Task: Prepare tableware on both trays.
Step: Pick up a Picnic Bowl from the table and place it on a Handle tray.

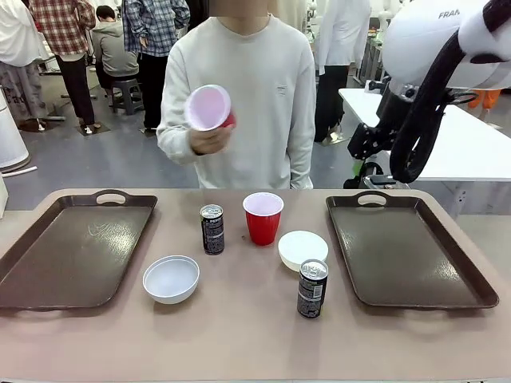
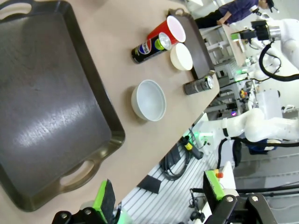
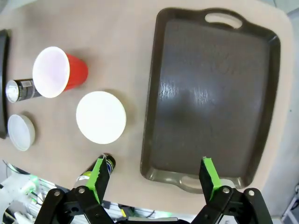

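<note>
The tableware stands in the middle of the front view, between the left tray (image 1: 76, 251) and the right tray (image 1: 407, 251), and neither tray carries anything yet. One red cup (image 1: 263, 217) is upright at the centre, with a black can (image 1: 211, 229) just to its left. A white bowl (image 1: 303, 249) sits at the cup's lower right, and the second can (image 1: 312, 288) is just below it. The other bowl (image 1: 171, 278) lies at lower left, near the left tray. The second red cup (image 1: 209, 108) is up in the person's hand (image 1: 209, 140), tilted.

The left gripper (image 2: 159, 193) hangs near the handle end of its tray, fingers wide apart and empty. The right gripper (image 3: 153, 177) is spread in the same way above the lower edge of its tray.

I judge that the task is at its beginning. For a good first pick, each arm should take the piece nearest its own tray and descend straight with fingers apart. It should close around a can's body or on a bowl's rim, then set the piece upright well inside the raised rim.
</note>
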`<control>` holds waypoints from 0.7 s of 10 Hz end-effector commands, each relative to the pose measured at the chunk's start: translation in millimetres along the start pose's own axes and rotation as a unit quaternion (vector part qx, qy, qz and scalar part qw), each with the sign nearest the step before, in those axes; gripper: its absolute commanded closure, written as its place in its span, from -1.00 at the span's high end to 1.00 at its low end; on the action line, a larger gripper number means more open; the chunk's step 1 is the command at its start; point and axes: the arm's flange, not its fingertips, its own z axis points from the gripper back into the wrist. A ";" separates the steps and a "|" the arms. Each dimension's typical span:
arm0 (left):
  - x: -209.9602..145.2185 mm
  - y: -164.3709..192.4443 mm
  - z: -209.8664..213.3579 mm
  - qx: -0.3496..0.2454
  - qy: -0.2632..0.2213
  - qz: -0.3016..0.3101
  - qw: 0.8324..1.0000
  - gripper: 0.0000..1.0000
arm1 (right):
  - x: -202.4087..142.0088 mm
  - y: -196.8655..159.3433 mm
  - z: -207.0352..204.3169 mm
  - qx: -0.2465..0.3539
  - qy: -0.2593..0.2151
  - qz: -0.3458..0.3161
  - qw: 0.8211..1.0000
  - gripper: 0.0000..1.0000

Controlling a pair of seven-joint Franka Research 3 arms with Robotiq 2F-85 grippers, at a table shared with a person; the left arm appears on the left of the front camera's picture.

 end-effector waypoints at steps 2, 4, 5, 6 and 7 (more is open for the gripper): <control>0.2 1.4 3.3 -0.005 -0.002 -0.008 1.000 1.00 | -9.9 19.9 -24.6 -0.022 0.012 0.020 0.999 1.00; 0.2 1.4 3.3 -0.005 -0.002 -0.008 1.000 1.00 | -4.0 51.7 -60.6 -0.021 0.014 0.030 0.999 1.00; 0.2 1.4 3.3 -0.005 -0.002 -0.008 1.000 1.00 | -2.2 64.0 -81.2 -0.030 0.026 0.034 0.999 1.00; 0.2 1.4 3.3 -0.005 -0.002 -0.008 1.000 1.00 | -0.8 70.7 -98.3 -0.040 0.031 0.037 0.998 1.00; 0.2 1.4 3.3 -0.005 -0.002 -0.008 1.000 1.00 | 1.4 72.2 -116.1 -0.049 0.047 0.042 0.997 1.00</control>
